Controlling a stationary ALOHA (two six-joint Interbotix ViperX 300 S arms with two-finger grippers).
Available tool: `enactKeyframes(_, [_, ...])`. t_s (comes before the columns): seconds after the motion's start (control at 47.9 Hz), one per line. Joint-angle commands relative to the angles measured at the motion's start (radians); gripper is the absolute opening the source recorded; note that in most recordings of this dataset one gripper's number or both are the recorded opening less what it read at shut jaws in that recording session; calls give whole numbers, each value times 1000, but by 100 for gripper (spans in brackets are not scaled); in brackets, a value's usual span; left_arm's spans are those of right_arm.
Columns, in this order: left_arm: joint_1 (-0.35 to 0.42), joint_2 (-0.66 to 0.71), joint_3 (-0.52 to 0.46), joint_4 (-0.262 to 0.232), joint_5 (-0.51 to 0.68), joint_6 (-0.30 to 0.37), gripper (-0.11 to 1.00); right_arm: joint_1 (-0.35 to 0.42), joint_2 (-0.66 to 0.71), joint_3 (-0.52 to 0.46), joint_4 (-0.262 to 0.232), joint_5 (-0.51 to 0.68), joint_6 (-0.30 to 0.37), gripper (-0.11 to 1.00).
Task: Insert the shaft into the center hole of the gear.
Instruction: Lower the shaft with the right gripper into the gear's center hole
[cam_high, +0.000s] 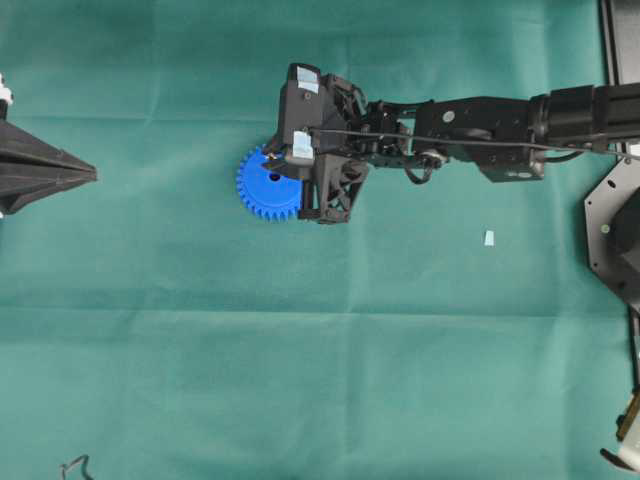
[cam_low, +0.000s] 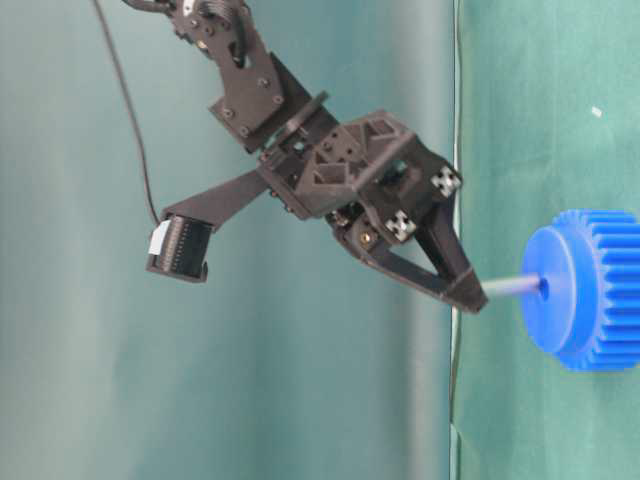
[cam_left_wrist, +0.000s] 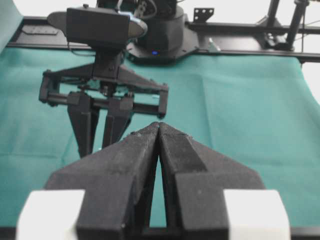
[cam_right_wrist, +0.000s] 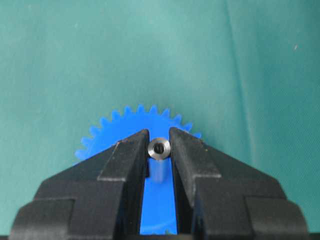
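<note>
The blue gear (cam_high: 258, 190) lies flat on the green cloth; it also shows in the table-level view (cam_low: 590, 290) and the right wrist view (cam_right_wrist: 125, 125). My right gripper (cam_right_wrist: 159, 139) is shut on the shaft (cam_right_wrist: 159, 148), a thin silvery pin seen end-on. In the table-level view the shaft (cam_low: 510, 287) runs from the right gripper (cam_low: 465, 292) toward the center hole (cam_low: 541, 285), its end still beside the hole. My left gripper (cam_high: 92, 175) is shut and empty at the far left, well apart from the gear; its tips meet in the left wrist view (cam_left_wrist: 159, 126).
A small pale scrap (cam_high: 489, 238) lies on the cloth right of the gear. The right arm (cam_high: 480, 125) stretches in from the right edge. A black frame (cam_high: 615, 230) stands at the right. The right gripper (cam_left_wrist: 102, 125) shows ahead in the left wrist view.
</note>
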Motion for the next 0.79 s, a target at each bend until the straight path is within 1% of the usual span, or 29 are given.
enactKeyframes(0.0, [-2,8,-25,3,-5,0,0,2,-54,-9,-2,-9,2,17])
enactKeyframes(0.271, [-2,6,-25,3,-3,0,0,28,-49,-9,3,-46,3,17])
enactKeyframes(0.439, [0,6,-25,3,-3,0,0,28,-40,0,3,-63,3,17])
enactKeyframes(0.773, [-2,8,-25,3,-3,0,0,23,11,20,8,-133,5,17])
